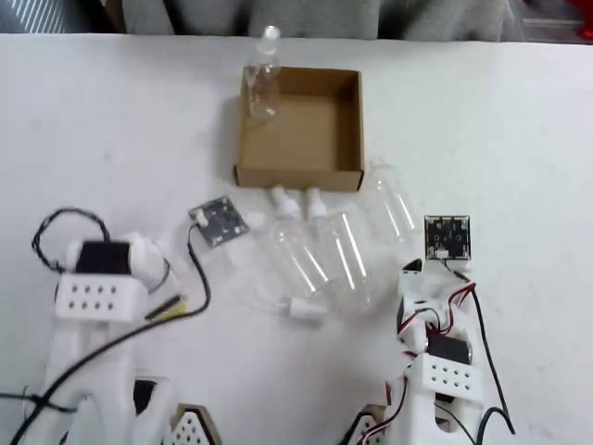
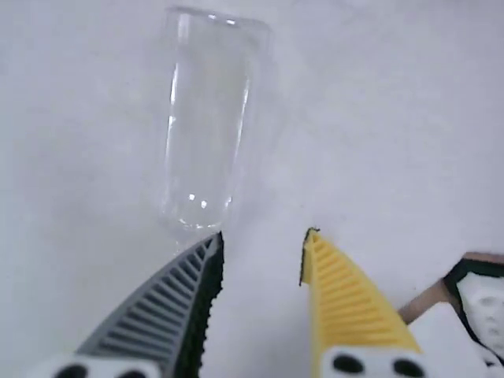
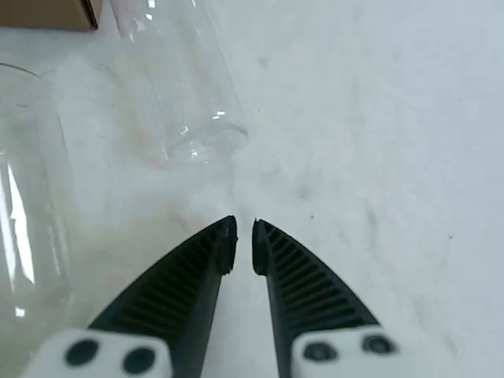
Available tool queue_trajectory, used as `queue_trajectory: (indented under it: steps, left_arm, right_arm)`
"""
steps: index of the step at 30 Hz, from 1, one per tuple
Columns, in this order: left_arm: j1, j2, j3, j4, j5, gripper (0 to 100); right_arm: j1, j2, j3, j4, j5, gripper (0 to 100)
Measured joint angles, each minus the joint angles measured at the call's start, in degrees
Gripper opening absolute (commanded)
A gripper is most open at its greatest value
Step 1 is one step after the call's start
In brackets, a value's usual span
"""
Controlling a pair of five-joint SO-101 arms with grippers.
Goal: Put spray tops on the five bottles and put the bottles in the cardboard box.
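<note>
Toward the worktop's front-left corner, the left gripper point(image 2: 264, 236) is held with jaws apart, just short of a clear bottle point(image 2: 206, 118). An upright bottle point(image 1: 262, 88) is seen in the cardboard box point(image 1: 301, 176) near the rear edge. Lying bottles point(image 1: 338, 246) are spread before it. The right gripper point(image 3: 242, 232) is held low, jaws almost together.

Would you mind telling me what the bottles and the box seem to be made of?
The bottles look like clear, glossy plastic, possibly glass: the table shows through and highlights streak their walls. The box looks like brown, matte cardboard, with a folded front wall.
</note>
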Motion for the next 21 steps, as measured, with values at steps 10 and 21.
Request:
queue_trajectory:
  steps: [10, 21]
  left_arm:
    - [0.0, -10.1, 16.9, -12.5, 12.7, 17]
    - [-2.1, -10.1, 22.2, -24.0, 24.4, 3]
  right_arm:
    - [0.0, 0.0, 0.0, 0.0, 0.0, 2.4]
    - [0.0, 0.0, 0.0, 0.0, 0.0, 2.4]
